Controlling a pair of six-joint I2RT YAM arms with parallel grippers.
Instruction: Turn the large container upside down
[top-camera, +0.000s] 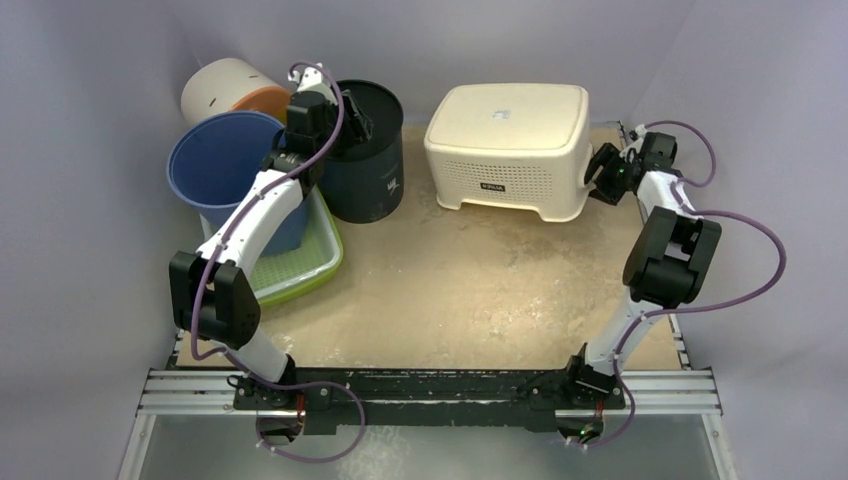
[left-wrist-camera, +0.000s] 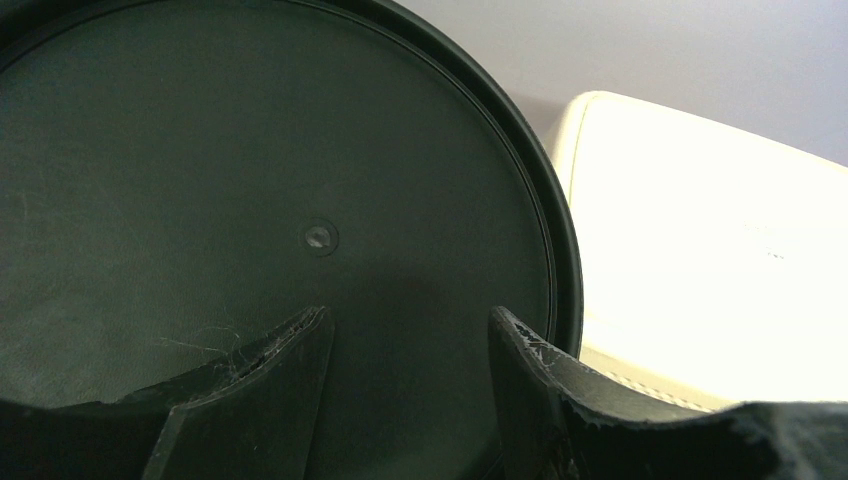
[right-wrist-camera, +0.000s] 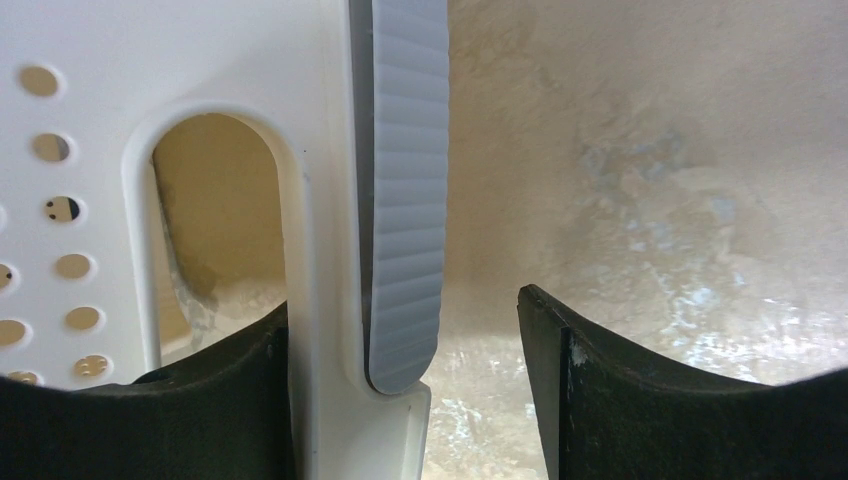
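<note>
Shows container (top-camera: 507, 145) upside down on far side of worktop (top-camera: 450, 290), right of bin (top-camera: 365, 150). Has right end effector (right-wrist-camera: 402, 300) spread astride its side wall, clamping nothing; left end effector (left-wrist-camera: 410, 312) parted, empty, above bin. Could snag slot (right-wrist-camera: 215, 220) on pulling away, dragging or tipping container

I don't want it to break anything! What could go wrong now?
1. The right end effector is open astride the white container's edge; pulling away sideways could snag and drag it.
2. The left end effector hangs close over the black bucket; dropping lower could bump it into the blue bucket beside it.
</note>
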